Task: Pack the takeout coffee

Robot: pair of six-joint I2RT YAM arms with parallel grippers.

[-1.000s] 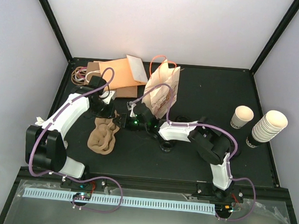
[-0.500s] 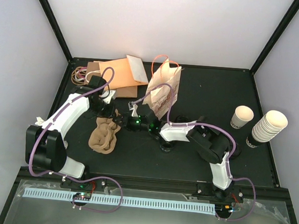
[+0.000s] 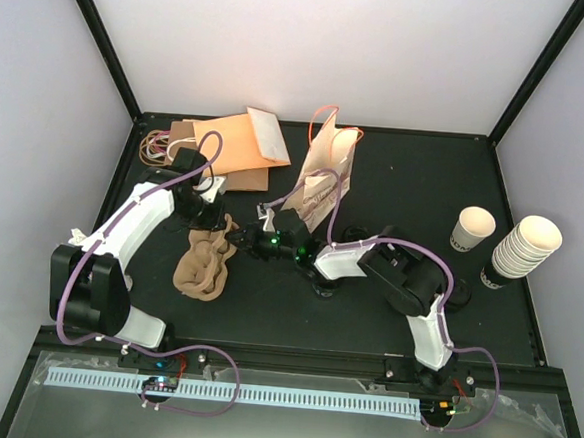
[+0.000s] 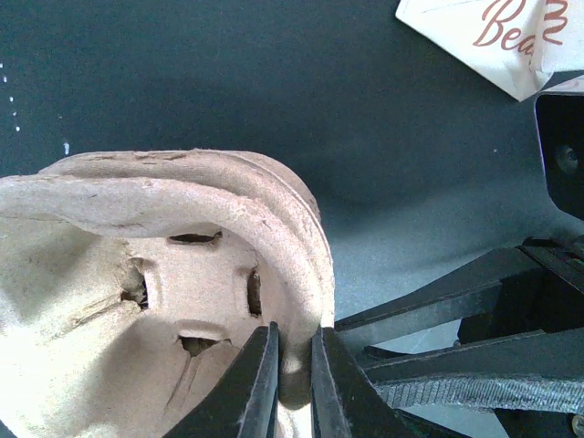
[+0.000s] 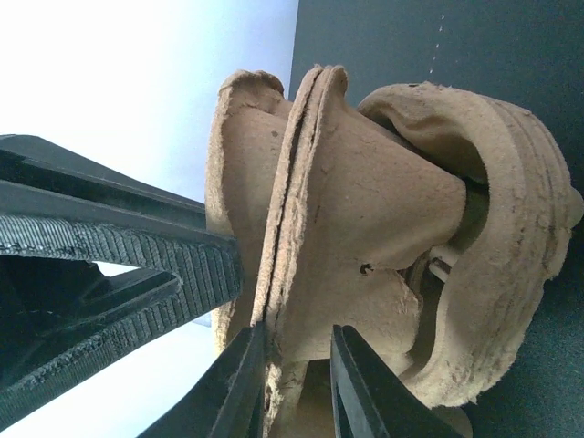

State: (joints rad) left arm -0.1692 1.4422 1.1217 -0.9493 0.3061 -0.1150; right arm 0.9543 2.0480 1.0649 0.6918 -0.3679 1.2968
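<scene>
Currently both arms are on the pulp carrier, left of the table's middle. Left gripper is clenched on its rim. Right gripper comes in from the opposite side and stands open around the rim's doubled edge, with a gap left between its fingers. The two grippers sit just beside each other.

The takeout coffee is untouched: upright, mouth up, near the table's right edge and well apart from both grippers. A stack of nested cups leans near it, closer to the right edge.

Around the work:
- printed paper bag stands with orange handles up, toward the far edge, just behind the right gripper
- flat kraft and orange bags are piled toward the far-left corner, with a bundle of looped handles at that corner
- my right arm's own elbow lies between the carrier and the cup

The surface is matte black with a few pale specks. I see plain pale walls on three sides and black frame posts rising from the far corners.
</scene>
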